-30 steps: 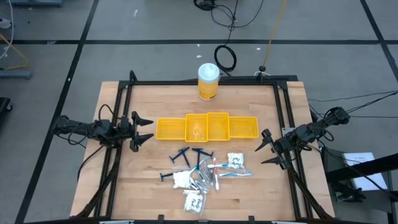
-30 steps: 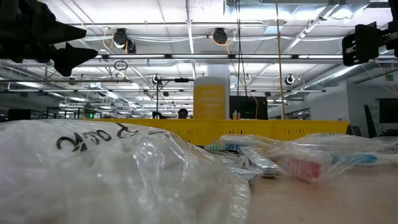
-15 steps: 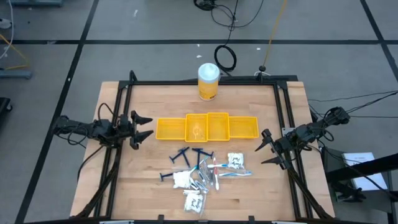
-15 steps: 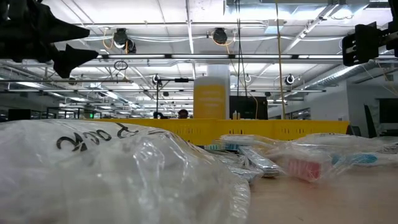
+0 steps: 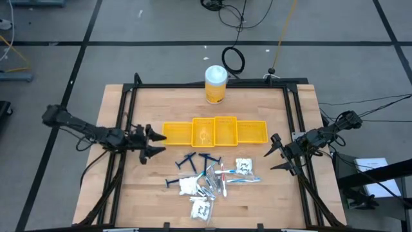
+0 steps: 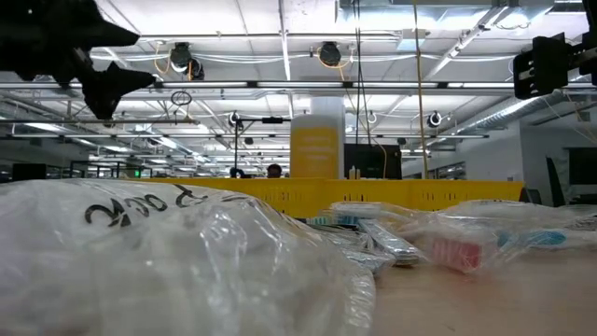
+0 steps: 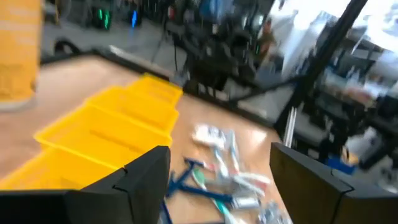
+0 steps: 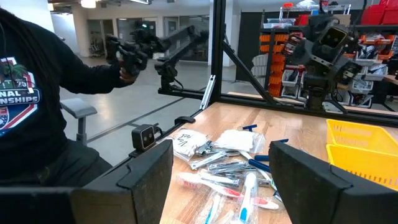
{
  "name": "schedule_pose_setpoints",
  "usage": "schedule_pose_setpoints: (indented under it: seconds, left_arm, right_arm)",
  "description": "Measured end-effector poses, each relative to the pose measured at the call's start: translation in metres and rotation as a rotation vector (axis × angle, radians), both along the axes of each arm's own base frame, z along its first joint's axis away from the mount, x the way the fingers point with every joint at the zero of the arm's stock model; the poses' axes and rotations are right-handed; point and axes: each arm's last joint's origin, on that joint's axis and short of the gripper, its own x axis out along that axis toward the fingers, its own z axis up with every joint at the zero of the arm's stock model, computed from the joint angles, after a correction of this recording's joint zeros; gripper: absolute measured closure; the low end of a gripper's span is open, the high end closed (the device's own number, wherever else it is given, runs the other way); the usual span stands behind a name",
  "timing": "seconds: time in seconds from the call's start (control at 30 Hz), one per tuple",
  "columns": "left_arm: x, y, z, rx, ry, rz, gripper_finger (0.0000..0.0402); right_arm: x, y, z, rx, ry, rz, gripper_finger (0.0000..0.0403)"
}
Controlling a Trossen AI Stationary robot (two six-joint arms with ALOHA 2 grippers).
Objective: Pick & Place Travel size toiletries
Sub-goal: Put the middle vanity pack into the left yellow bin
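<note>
The toiletries lie in a loose pile [image 5: 209,177] on the wooden table: dark blue razors [image 5: 196,160], white packets [image 5: 243,166], and toothbrushes [image 5: 235,178]. The pile [image 8: 227,155] also shows in the right wrist view. My left gripper [image 5: 158,144] is open. It hovers left of the pile, just near the left end of the yellow bins, and points toward the table's right; its wrist view looks over the pile [image 7: 217,174]. My right gripper [image 5: 271,154] is open and waits by the table's right rail, right of the pile.
A row of yellow bins [image 5: 214,132] stands just beyond the pile. A yellow canister with a white lid [image 5: 215,84] stands near the far edge. Black rails frame the table. A person [image 8: 37,112] sits beyond the near edge. A clear packet [image 6: 168,261] fills the low view's foreground.
My left gripper has moved toward the table's right and slightly toward the near edge, closer to the pile, still open. The arm behind it has stretched out. The toiletries and my right gripper have stayed where they were.
</note>
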Motion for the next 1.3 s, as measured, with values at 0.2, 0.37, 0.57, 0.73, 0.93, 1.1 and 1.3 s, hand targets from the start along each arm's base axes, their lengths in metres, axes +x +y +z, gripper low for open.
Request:
schedule_pose_setpoints:
  seconds: [0.2,0.37,0.57,0.73,0.93,1.1,1.3]
  left_arm:
    - [0.048,-0.035,0.024,0.098,0.292,-0.087,0.0153]
    - [0.092,-0.07,0.031,0.205,0.514,-0.134,0.0153]
    - [0.133,-0.104,0.01,0.263,0.68,-0.187,0.0153]
    - [0.149,-0.117,-0.016,0.157,0.786,-0.202,0.0153]
    - [0.151,-0.118,-0.043,0.037,0.911,-0.111,0.0153]
    - [0.149,-0.116,-0.052,0.017,0.983,-0.089,0.0153]
    - [0.152,-0.108,-0.052,-0.003,0.998,-0.081,0.0153]
  right_arm:
    - [0.0,0.0,0.0,0.0,0.0,0.0,0.0149]
    - [0.0,0.0,0.0,0.0,0.0,0.0,0.0149]
    - [0.0,0.0,0.0,0.0,0.0,0.0,0.0149]
    - [0.0,0.0,0.0,0.0,0.0,0.0,0.0149]
    - [0.0,0.0,0.0,0.0,0.0,0.0,0.0149]
    - [0.0,0.0,0.0,0.0,0.0,0.0,0.0149]
    - [0.0,0.0,0.0,0.0,0.0,0.0,0.0149]
